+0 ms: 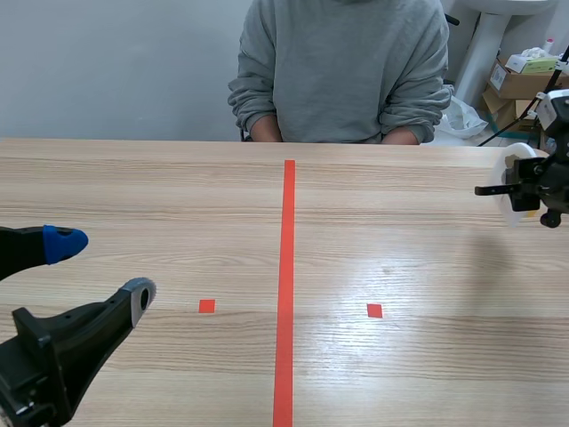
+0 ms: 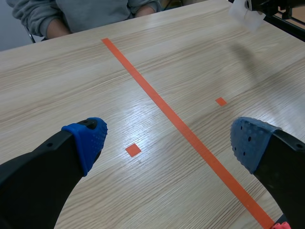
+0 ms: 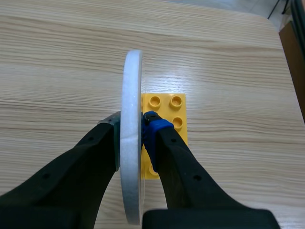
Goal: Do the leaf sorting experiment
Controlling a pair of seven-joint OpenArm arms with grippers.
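Scene view: the left end effector [image 1: 100, 271] hangs well above the near left of the tabletop [image 1: 400, 267], released, its blue-padded and grey-padded fingers well apart with nothing between them. A long orange-red tape line runs away down the middle, with one small tape square on either side of it. At the far right edge the right end effector [image 1: 526, 189] is clenched on a white disc [image 1: 513, 171], held above the tabletop. A person in a grey sweatshirt [image 1: 342, 67] sits across the tabletop, forearms at its far edge. Cardboard boxes [image 1: 520, 84] stand behind, at the right.

Left wrist view: the left end effector [image 2: 169, 143] is spread wide, a blue dotted pad on one side and a grey one on the other, and only bare wood and tape marks lie between the fingers. Far ahead, the other arm holds the white disc [image 2: 245, 16] near the tabletop's corner.

Right wrist view: the right end effector [image 3: 129, 128] grips the white disc [image 3: 131, 86] on edge, upright, with a grey pad on one face and a blue pad on the other. A yellow studded building brick [image 3: 165, 102] is held up off the tabletop [image 3: 57, 62] with the disc, on the blue-padded finger's side.
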